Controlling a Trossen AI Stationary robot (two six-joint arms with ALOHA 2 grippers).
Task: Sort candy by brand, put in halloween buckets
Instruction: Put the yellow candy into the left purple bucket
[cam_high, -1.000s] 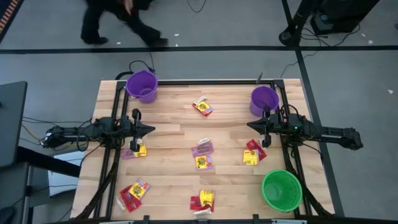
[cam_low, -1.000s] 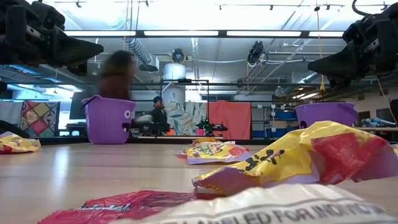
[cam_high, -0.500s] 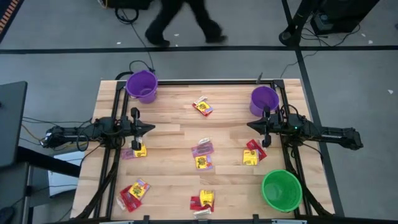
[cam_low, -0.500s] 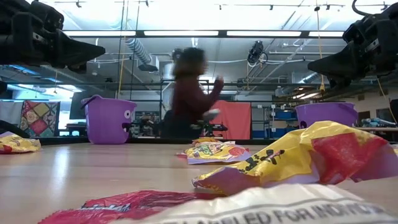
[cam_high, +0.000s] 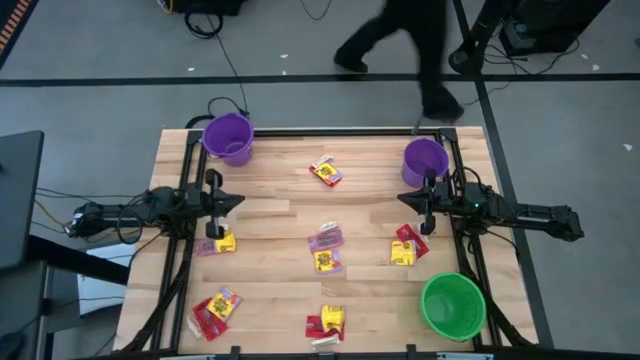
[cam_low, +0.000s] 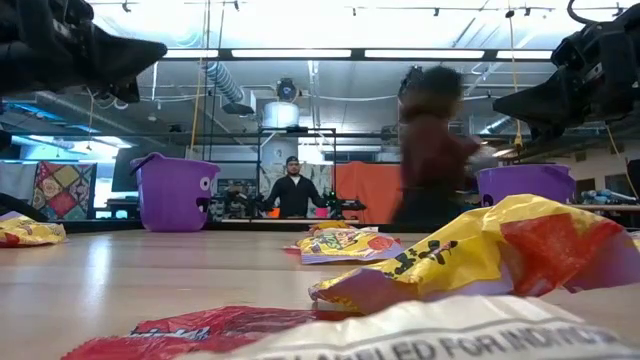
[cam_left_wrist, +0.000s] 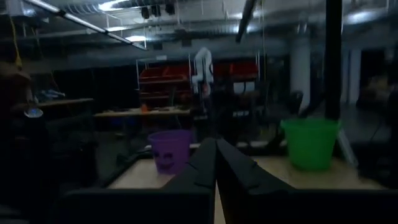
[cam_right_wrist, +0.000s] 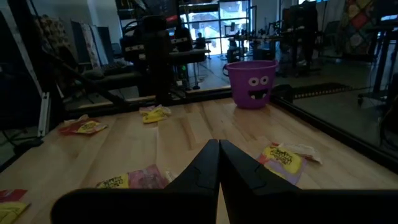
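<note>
A: Where do the buckets stand on the surface (cam_high: 280, 205)?

B: Seen from above, one purple bucket (cam_high: 229, 137) sits at about 11 o'clock, a second purple bucket (cam_high: 425, 160) at about 1 o'clock, and the green bucket (cam_high: 452, 305) at about 5 o'clock near the corner.

A: And the candy?

B: Scattered in small piles. A red and yellow pile (cam_high: 325, 171) lies toward 12 o'clock, a pink and yellow pile (cam_high: 326, 248) near the centre, a red and yellow pair (cam_high: 405, 246) toward 3 o'clock, a yellow piece (cam_high: 223, 243) toward 9 o'clock, a red pile (cam_high: 215, 310) at 7 o'clock and another pile (cam_high: 326, 324) at 6 o'clock. None of it shows inside a bucket.

A: The arms?

B: The left gripper (cam_high: 238, 202) hovers at 9 o'clock, above and just beside the yellow piece, its jaws pressed together with nothing between them. The right gripper (cam_high: 401, 202) hovers at 3 o'clock, beside the second purple bucket, its jaws likewise pressed together and empty.

A: Anyone around?

B: A person (cam_high: 410, 50) is on the floor beyond the far edge, blurred.
</note>
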